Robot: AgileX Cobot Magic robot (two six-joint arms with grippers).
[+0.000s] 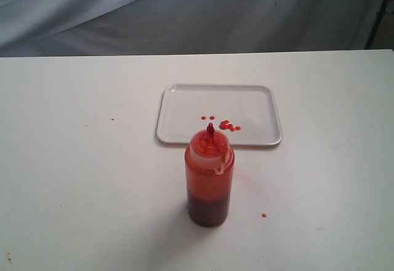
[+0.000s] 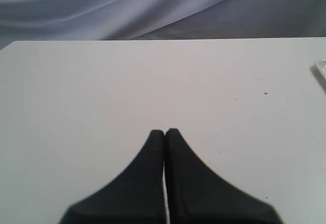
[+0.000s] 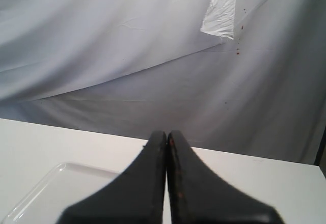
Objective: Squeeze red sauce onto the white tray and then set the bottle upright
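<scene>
Both sets of jaws are seen pressed together with nothing between them: the left gripper (image 2: 164, 131) is pointed out over bare table (image 2: 102, 91), and the right gripper (image 3: 167, 132) is held above a corner of the white tray (image 3: 51, 188), which lies below its tips and is partly hidden by them. The bottle (image 1: 209, 182) is caught by neither wrist view; in the exterior view it is stood upright on the table, apart from both sets of jaws and just in front of the tray, nozzle (image 1: 210, 129) up. The red sauce (image 1: 228, 125) is seen as a small cluster of drops on the tray, and 1 stray drop (image 1: 263, 215) is seen on the table near the bottle. Both parts of the task are judged done, so the step in hand is judged to be a clean retreat. It is best done if the 2 grippers are lifted before being drawn back and routed well clear of the bottle, since a tall, part-filled bottle could be tipped by a light brush.
</scene>
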